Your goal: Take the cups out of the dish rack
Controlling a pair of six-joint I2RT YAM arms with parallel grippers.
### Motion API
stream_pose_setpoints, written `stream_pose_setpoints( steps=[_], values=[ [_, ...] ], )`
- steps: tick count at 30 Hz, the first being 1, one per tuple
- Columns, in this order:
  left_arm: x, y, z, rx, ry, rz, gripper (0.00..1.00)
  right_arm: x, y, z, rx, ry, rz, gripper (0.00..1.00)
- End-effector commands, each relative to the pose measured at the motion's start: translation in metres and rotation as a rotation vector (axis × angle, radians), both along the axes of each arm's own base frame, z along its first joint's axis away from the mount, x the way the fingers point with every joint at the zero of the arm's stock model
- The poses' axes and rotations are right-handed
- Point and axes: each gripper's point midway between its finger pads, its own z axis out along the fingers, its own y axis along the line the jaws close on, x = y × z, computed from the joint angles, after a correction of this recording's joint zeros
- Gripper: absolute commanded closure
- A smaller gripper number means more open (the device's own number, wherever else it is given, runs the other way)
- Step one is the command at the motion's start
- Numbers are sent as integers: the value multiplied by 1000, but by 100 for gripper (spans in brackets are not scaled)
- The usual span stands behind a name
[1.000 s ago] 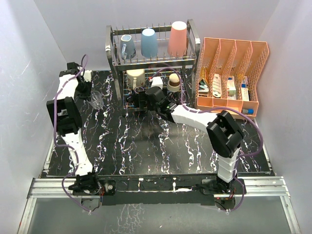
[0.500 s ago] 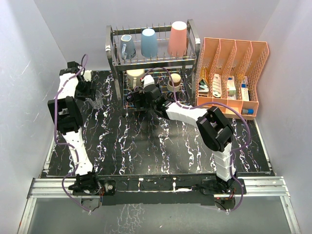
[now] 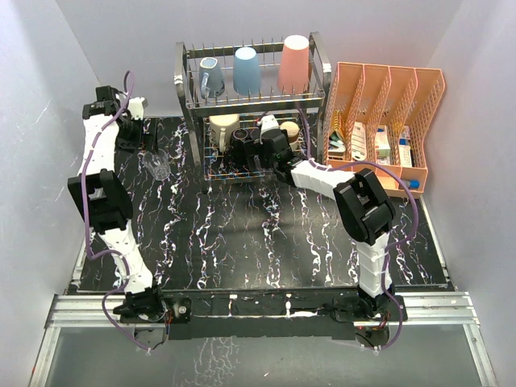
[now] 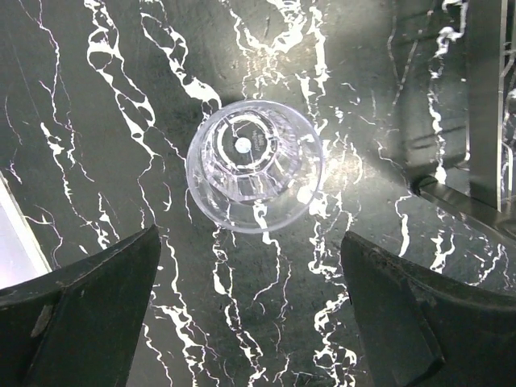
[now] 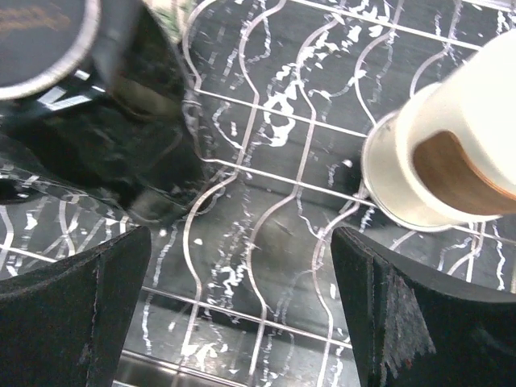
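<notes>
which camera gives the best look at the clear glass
Left wrist: the glass sits mid-frame, large, seen from straight above. The top view shows it small, left of the rack. The right wrist view misses it.

Top view high, wide, left wrist looks down close on clear glass [image 4: 254, 165] (top shares it), right wrist inside dish rack [image 5: 266, 109].
</notes>
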Motion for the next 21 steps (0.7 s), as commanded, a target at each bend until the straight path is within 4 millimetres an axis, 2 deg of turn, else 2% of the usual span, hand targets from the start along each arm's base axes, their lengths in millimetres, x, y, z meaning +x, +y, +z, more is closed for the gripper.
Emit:
stream_pose_setpoints(
  steps=[1, 4, 6, 10, 13, 16, 17, 21],
  values=[
    [-16, -12, 35, -38, -55, -38, 8, 5, -28, 39, 2, -72, -98, 2],
    [-22, -13, 38, -40, -56, -56, 7, 0, -43, 42, 25, -59, -195, 3],
    [-27, -17, 41, -49, -59, -70, 7, -8, -47, 50, 81, -43, -256, 3],
    [-36, -23, 42, -69, -60, -98, 7, -39, -8, 67, 164, -56, -293, 4],
    [-41, -27, 42, -84, -54, -108, 7, -52, 26, 64, 235, 1, -336, 8],
    [-47, -30, 43, -92, -53, -117, 7, -50, 48, 60, 271, 39, -412, 9],
    [-50, -31, 44, -93, -54, -121, 7, -46, 56, 68, 292, 31, -433, 10],
    [-58, -34, 42, -102, -45, -134, 6, -34, 71, 66, 316, 5, -485, 10]
  ],
)
